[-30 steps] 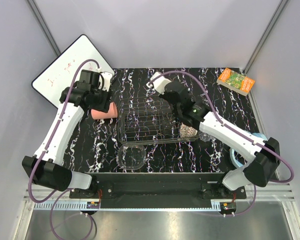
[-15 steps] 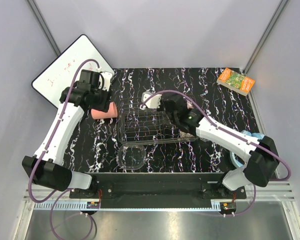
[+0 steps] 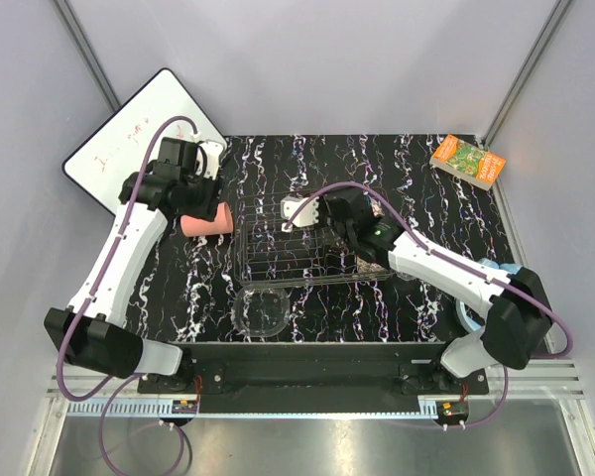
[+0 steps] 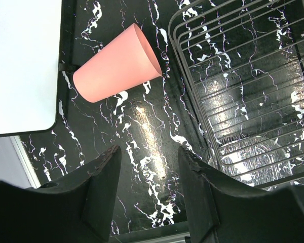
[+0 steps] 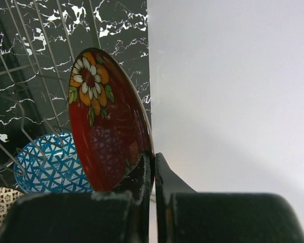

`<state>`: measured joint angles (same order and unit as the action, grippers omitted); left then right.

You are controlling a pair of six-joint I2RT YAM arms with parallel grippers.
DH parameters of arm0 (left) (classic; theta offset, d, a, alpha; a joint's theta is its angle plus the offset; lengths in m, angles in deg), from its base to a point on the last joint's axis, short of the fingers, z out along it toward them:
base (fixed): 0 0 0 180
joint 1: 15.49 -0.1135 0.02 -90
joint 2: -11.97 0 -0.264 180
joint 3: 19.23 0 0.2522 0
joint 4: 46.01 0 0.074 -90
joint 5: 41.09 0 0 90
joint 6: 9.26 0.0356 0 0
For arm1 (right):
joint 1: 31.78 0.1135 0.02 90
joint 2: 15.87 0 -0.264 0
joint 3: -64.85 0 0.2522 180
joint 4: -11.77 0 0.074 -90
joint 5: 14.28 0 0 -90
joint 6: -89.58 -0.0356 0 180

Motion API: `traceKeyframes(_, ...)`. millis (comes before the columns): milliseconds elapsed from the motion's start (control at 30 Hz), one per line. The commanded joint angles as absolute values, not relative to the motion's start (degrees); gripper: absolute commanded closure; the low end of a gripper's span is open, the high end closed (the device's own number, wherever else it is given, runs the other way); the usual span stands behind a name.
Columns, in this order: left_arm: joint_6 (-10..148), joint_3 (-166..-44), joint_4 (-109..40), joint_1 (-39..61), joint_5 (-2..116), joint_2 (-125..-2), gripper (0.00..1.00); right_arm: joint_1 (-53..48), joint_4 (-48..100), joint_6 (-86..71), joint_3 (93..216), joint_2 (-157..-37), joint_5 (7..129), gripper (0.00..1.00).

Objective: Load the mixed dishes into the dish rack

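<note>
I read the right hand [image 5: 153,162] clamped on the rim of the red floral plate [image 5: 104,126], which stands on edge over the dish rack [image 3: 278,248]. On the left hand [image 4: 148,154] the fingers stand apart above the table [image 4: 142,131]. The pink plastic cup [image 4: 116,63] lies on its side beside the rack.

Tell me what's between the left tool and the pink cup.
Only bare tabletop separates the left tool from the pink cup, per the left wrist view.

Left gripper [image 4: 148,187]: fingers spread, empty, left of rack [image 4: 233,76].
Right gripper [image 5: 153,177]: pinched on plate [image 5: 104,131] rim, over rack.
</note>
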<state>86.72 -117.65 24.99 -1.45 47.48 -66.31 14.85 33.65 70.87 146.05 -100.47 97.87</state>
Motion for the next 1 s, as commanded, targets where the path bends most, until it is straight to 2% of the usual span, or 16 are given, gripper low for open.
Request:
traceKeyframes(0,86.54,-119.03,22.60,-1.26,48.56,-66.69,0.47,13.49,29.22,77.63,146.55,-101.74,95.24,1.00)
traceKeyframes(500,86.98,-119.12,21.63,-1.34,48.56,-67.92,0.47,11.46,23.69,78.16,141.37,-104.99,92.33,1.00)
traceKeyframes(867,86.89,-118.16,21.02,-1.34,48.29,-68.01,0.47,11.73,13.93,72.01,135.49,-104.91,96.46,1.00)
traceKeyframes(933,87.25,-118.07,21.10,-1.34,47.77,-68.01,0.47,12.25,10.86,71.31,134.43,-104.03,98.12,0.83)
traceKeyframes(967,87.42,-118.07,21.02,-1.34,47.59,-68.01,0.47,12.43,10.15,70.95,133.55,-102.98,98.66,0.77)
